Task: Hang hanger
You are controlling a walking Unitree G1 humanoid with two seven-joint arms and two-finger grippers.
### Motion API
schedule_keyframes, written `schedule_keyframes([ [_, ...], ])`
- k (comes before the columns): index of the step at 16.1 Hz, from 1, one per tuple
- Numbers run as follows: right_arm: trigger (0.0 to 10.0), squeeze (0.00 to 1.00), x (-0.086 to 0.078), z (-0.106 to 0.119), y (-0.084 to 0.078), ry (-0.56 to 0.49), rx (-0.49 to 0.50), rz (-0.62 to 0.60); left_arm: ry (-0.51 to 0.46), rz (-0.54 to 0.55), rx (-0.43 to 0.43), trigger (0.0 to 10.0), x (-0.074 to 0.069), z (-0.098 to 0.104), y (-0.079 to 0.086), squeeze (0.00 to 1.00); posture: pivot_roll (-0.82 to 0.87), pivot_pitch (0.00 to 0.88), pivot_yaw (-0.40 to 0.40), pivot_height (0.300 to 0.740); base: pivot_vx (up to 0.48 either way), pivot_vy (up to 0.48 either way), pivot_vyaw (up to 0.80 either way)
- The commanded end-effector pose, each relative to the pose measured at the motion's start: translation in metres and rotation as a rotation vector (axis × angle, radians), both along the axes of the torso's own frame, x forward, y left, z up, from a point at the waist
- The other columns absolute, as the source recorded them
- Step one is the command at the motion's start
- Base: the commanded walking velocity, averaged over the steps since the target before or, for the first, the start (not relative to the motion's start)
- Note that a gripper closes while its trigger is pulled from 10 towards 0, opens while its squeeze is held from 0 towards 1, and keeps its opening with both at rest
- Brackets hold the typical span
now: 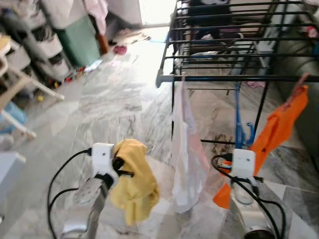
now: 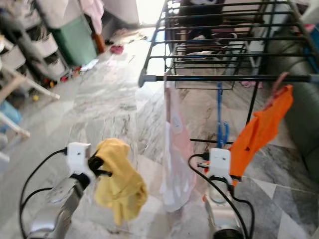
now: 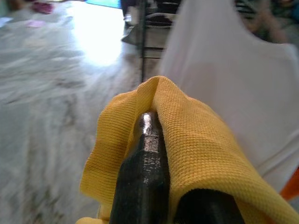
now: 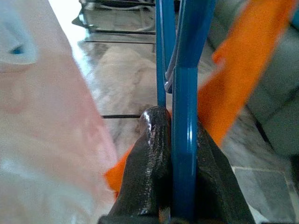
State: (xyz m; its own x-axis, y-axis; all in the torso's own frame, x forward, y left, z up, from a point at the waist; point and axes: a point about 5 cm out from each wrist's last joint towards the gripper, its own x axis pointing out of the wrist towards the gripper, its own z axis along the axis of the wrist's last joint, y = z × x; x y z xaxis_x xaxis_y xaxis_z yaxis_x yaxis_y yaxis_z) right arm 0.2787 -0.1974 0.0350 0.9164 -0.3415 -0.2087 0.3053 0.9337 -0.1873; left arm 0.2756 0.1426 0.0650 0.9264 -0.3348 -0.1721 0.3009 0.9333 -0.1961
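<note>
The right gripper (image 4: 175, 140) has its jaws clamped on a blue hanger (image 1: 239, 119), which rises from the jaws up to the front rail of the black drying rack (image 1: 234, 78); whether its hook already sits over that rail cannot be told from these views. The left gripper (image 3: 161, 154) has its jaws closed on a yellow cloth (image 1: 132, 181), held low in front of the robot and well apart from the rack. A pale garment (image 1: 185, 149) hangs from the same rail between the two arms, and an orange garment (image 1: 276, 129) hangs just beside the blue hanger (on the robot's right). The task does not look close to its end: the hanger is at the rail, but the yellow cloth has still to be put on it
</note>
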Motion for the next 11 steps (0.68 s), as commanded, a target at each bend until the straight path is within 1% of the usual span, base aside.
schedule_keyframes([
  [1, 10.0, 0.00, -0.002, 0.005, 0.002, -0.017, 0.017, -0.011, -0.046, -0.011, -0.007, 10.0, 0.007, 0.006, -0.001, 0.00, -0.24, 0.001, 0.170, 0.740, 0.000, 0.000, 0.00],
  [3, 10.0, 0.00, -0.006, 0.007, 0.002, -0.016, 0.022, -0.011, -0.060, -0.018, -0.015, 10.0, 0.013, 0.008, -0.005, 0.00, -0.25, 0.000, 0.170, 0.740, 0.000, 0.000, 0.00],
  [5, 10.0, 0.00, -0.009, 0.008, 0.005, -0.013, 0.025, 0.003, -0.064, -0.018, -0.021, 10.0, 0.015, 0.005, -0.006, 0.00, -0.26, 0.000, 0.161, 0.740, 0.000, 0.000, 0.00],
  [6, 10.0, 0.00, -0.010, 0.008, 0.007, -0.012, 0.028, 0.012, -0.066, -0.017, -0.020, 10.0, 0.015, 0.005, -0.005, 0.00, -0.26, 0.000, 0.159, 0.740, 0.000, 0.000, 0.00],
  [7, 10.0, 0.00, -0.013, 0.010, 0.013, -0.008, 0.035, 0.030, -0.069, 0.000, -0.020, 10.0, 0.014, 0.002, -0.002, 0.00, -0.25, 0.000, 0.150, 0.740, 0.000, 0.000, 0.00],
  [9, 10.0, 0.00, -0.015, 0.010, 0.017, -0.002, 0.043, 0.049, -0.069, 0.009, -0.021, 10.0, 0.012, 0.000, 0.000, 0.00, -0.25, 0.000, 0.139, 0.740, 0.000, 0.000, 0.00],
  [11, 10.0, 0.00, -0.016, 0.008, 0.020, 0.006, 0.046, 0.066, -0.066, 0.021, -0.022, 10.0, 0.010, -0.003, 0.001, 0.00, -0.24, 0.000, 0.134, 0.740, 0.249, 0.000, 0.00],
])
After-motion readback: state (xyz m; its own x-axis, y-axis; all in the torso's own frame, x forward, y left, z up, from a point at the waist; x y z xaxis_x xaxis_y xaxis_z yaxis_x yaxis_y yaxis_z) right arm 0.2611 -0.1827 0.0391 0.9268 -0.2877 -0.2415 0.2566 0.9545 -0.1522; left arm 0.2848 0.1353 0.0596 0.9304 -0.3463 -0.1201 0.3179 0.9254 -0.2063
